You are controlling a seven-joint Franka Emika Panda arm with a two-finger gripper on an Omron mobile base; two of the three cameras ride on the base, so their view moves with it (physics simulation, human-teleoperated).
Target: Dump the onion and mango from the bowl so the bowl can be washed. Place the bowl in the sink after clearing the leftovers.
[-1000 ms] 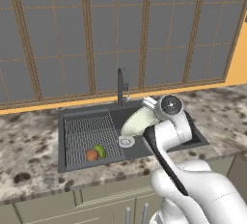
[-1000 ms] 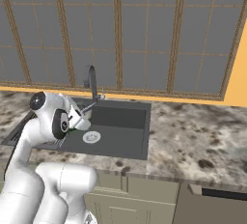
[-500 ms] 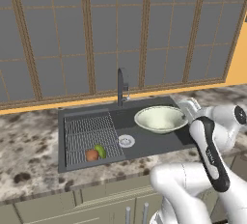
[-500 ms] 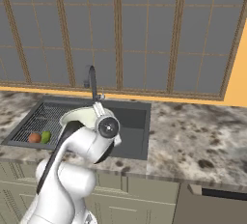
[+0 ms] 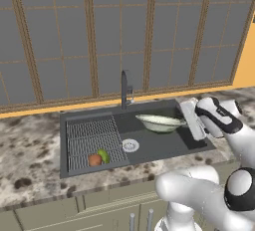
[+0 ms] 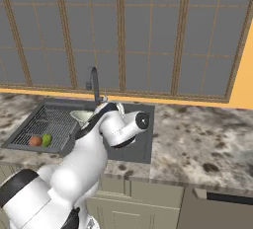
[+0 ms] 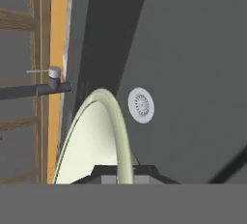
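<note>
Pale bowl (image 7: 91,141) rim arching from the bottom centre toward the left, round silver drain (image 7: 141,105) right of it at centre, dark sink (image 7: 193,73) floor filling the right, faucet (image 7: 36,89) at left edge.

Sink (image 5: 164,145) floor open right of the rack (image 5: 92,135) — faucet (image 5: 124,88) blocks behind

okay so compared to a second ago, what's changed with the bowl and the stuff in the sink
The bowl was tipped on its side over the sink a second ago; the gripper has since turned it level, then tilted it again, and holds it by its rim above the basin, right of the faucet. It hasn't been let go. The arm swung to the right. The onion and mango stayed together on the rack.
</note>
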